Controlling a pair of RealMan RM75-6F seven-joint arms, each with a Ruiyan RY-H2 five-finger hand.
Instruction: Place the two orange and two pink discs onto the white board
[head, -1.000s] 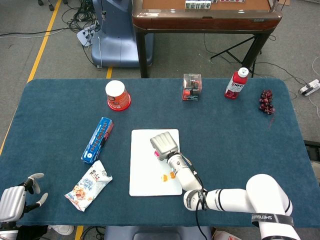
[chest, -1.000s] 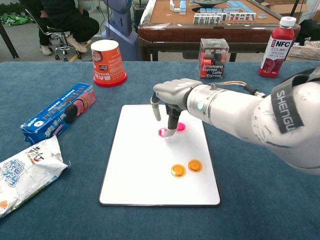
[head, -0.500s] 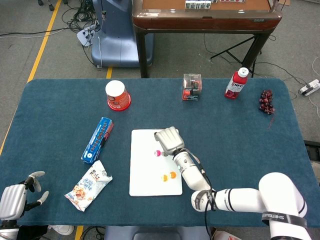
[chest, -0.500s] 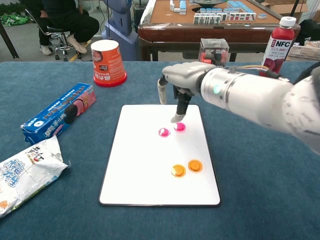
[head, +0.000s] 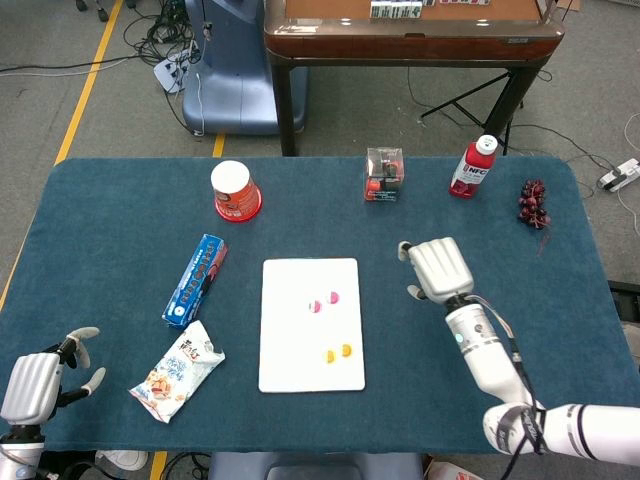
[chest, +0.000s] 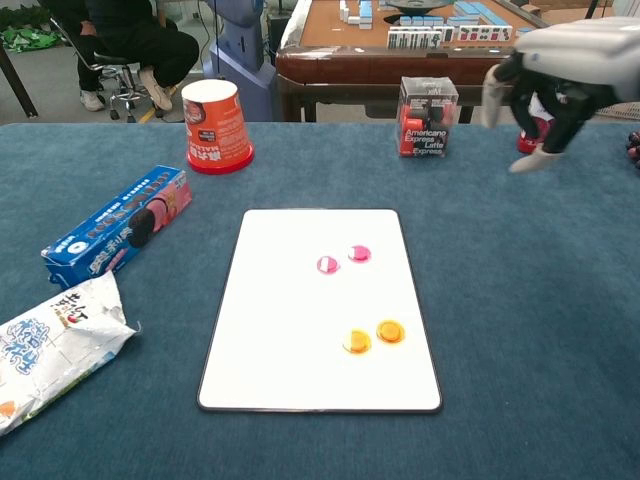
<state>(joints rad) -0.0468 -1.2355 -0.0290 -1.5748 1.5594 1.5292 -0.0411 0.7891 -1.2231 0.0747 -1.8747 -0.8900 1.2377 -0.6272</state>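
Now the pink discs (chest: 344, 259) and orange discs (chest: 374, 336) lie on the white board (chest: 280, 340); small, light, slippery, best pinched at edges. Right hand (head: 437, 269) holds nothing, fingers loosely curled; left hand (head: 45, 378) empty, fingers apart.

The white board (chest: 300, 350) has bare room all down its left half and along its near edge. The two pink discs (chest: 344, 259) and two orange discs (chest: 374, 336) sit toward its right side. On the left, the blue cookie box (chest: 118, 226) and snack bag (chest: 55, 345) are in the way. To the right, the blue table (chest: 530, 330) lies bare. The red cup (chest: 217, 126), coffee box (chest: 427, 116) and red bottle (head: 473, 166) stand along the far edge.
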